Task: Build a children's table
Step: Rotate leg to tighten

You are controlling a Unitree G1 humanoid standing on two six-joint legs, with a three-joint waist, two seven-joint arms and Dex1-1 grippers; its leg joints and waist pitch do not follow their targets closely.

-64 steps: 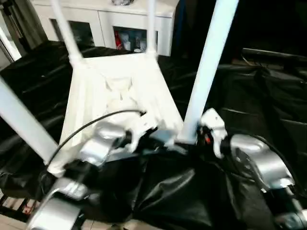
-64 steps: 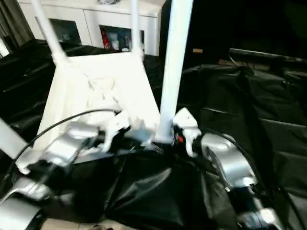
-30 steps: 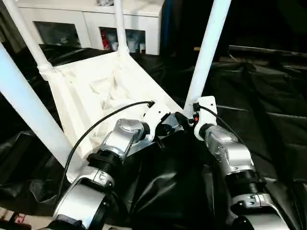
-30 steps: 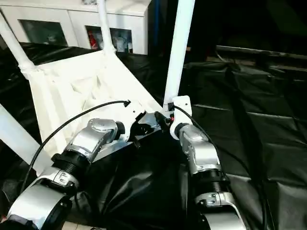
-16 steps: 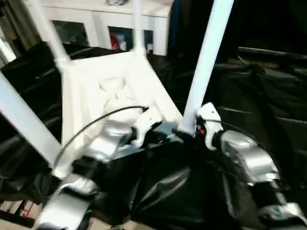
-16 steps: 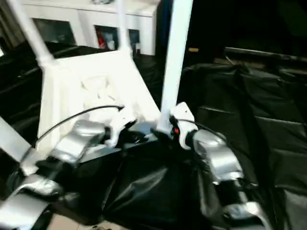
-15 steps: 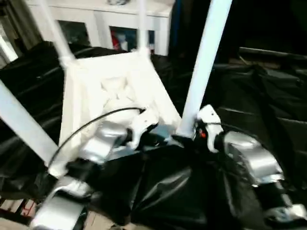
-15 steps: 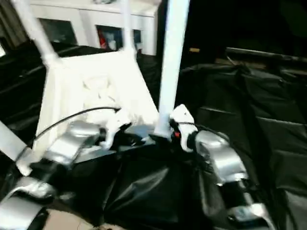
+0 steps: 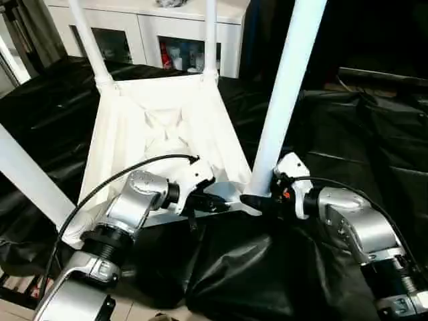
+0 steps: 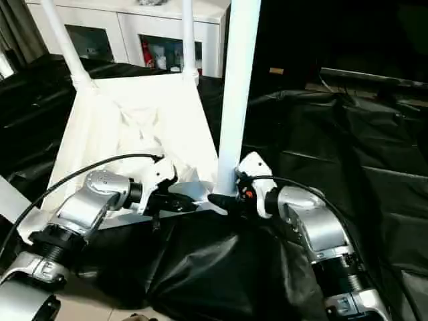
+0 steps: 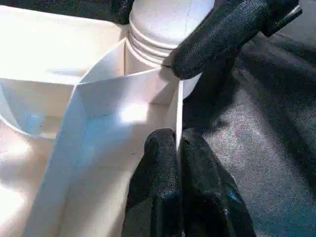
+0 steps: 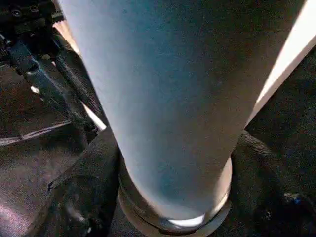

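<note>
Light falls from above and glares off the white table top (image 9: pixel 157 127), washing out its ribs. The black sheeting (image 9: pixel 348 134) shows soft sheen along its folds; beyond it the room is dark. The near leg (image 12: pixel 163 98) looms blurred, shaded blue-grey.

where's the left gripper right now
In the left wrist view the left gripper is pinched on the tabletop's near edge wall, just beside the corner socket holding the leg the right gripper straddles.

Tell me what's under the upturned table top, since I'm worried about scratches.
Black plastic sheeting spreads beneath and around the table top. Whatever lies below the sheeting is covered.
</note>
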